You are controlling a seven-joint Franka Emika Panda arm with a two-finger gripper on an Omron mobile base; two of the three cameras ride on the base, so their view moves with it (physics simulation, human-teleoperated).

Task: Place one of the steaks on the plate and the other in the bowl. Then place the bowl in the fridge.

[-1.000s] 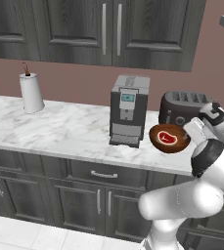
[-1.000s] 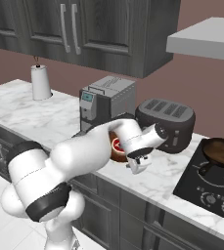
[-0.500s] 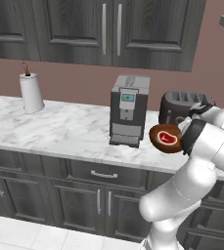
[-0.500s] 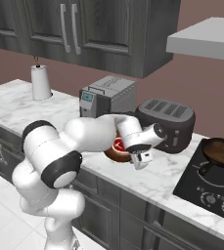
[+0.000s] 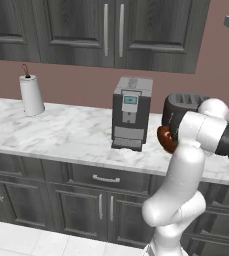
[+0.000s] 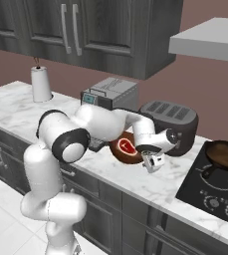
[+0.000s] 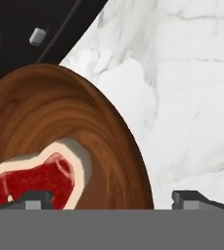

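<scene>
1. Presently, one steak (image 7: 35, 178): red meat with a pale fat edge, lying flat inside the bowl (image 7: 84, 127).
2. Bowl: glossy reddish-brown wood, resting on the marble counter (image 6: 185, 184), in front of the dark toaster (image 6: 170, 122) and just beside the coffee machine (image 5: 130, 112).
3. Gripper (image 6: 154, 162): fingers spread wide apart, holding nothing, hanging over the bowl's rim on the stove side; one fingertip (image 7: 33, 199) sits over the steak, the other over bare marble.
4. Stove (image 6: 215, 194): dark cooktop at the counter's end, carrying a frying pan (image 6: 226, 154).
5. Paper towel roll (image 5: 31, 94): upright, well apart, at the counter's far end.
</scene>
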